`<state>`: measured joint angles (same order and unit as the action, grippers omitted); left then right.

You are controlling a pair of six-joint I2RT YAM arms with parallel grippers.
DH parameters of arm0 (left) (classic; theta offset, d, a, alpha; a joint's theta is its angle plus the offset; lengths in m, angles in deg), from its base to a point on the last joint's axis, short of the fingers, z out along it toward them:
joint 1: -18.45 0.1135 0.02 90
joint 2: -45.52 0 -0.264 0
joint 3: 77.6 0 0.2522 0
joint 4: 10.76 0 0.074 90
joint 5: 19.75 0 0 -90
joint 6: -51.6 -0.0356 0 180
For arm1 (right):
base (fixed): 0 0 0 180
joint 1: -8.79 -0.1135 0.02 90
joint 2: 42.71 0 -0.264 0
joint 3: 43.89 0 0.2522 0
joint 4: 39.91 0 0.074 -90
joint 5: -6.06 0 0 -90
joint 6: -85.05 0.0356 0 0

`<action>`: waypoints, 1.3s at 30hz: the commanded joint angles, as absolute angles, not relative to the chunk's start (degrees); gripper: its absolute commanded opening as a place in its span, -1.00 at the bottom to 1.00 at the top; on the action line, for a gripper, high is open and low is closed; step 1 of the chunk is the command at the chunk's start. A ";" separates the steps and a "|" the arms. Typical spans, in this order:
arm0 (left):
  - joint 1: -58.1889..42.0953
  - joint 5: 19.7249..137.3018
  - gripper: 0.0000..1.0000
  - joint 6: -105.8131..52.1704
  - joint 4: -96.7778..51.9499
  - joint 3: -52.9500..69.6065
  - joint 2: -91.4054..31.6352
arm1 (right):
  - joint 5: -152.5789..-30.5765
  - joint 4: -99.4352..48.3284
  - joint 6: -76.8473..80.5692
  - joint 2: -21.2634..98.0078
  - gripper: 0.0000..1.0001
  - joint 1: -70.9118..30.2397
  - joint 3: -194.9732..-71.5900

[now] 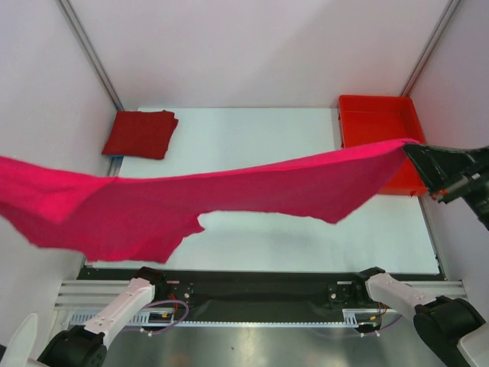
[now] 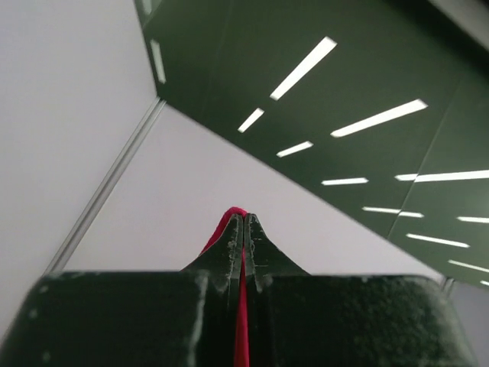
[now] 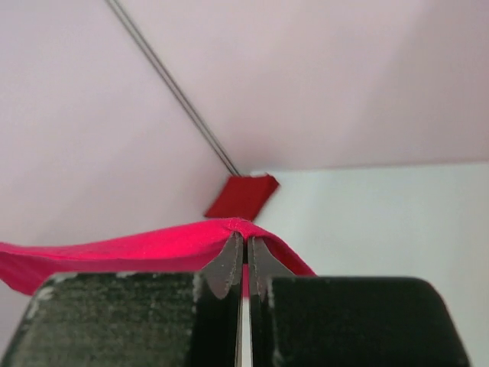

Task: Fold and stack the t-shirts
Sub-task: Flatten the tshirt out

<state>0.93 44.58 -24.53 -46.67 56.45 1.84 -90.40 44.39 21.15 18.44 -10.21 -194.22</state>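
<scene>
Magenta-pink cloth, thin and limp: the magenta-pink shirt (image 1: 191, 206) will handle as light, soft and with no stiffness of its own. I judge it will sag wherever I do not support it, and it may slide out of a pinch if I pull the span too tight. The best holds look like the outer corners or the seamed edges, where the cloth is doubled, and that is roughly where I have it now.

The right gripper (image 3: 245, 241) is closed tight, its fingers pressed together on a fold of the shirt's edge, just in front of the red tray (image 1: 380, 107). The left gripper (image 2: 244, 222) is also closed, with a narrow strip of pink nipped between its fingers. It is out of the overhead view, well away from the tray on the opposite side.

Between them the shirt hangs in the air above the table (image 1: 267, 138). Its top edge is drawn into a shallow curve, and a ragged flap droops at the end away from the tray. It is plain and unprinted. The crimson shirt (image 1: 140, 134) lies folded in a neat square on the table, well apart from the tray, at the opposite back corner.
</scene>
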 commanded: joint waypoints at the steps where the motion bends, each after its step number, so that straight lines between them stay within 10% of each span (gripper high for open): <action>1: 0.61 50.03 -1.00 -26.80 -39.99 59.64 -2.89 | -92.19 39.52 24.04 20.04 -1.00 -9.93 -193.36; 7: 0.08 47.67 -0.99 -28.99 -33.67 58.42 -11.86 | -92.37 35.65 25.11 23.20 -1.00 -9.93 -182.49; 23: 6.93 47.22 -0.99 -25.40 -5.10 7.79 -45.12 | -86.05 -16.19 18.87 49.64 -1.00 -4.75 -134.03; 39: 11.86 52.94 -1.00 -21.53 -12.91 39.95 -80.42 | -90.71 -12.11 15.36 88.32 -1.00 7.02 -166.35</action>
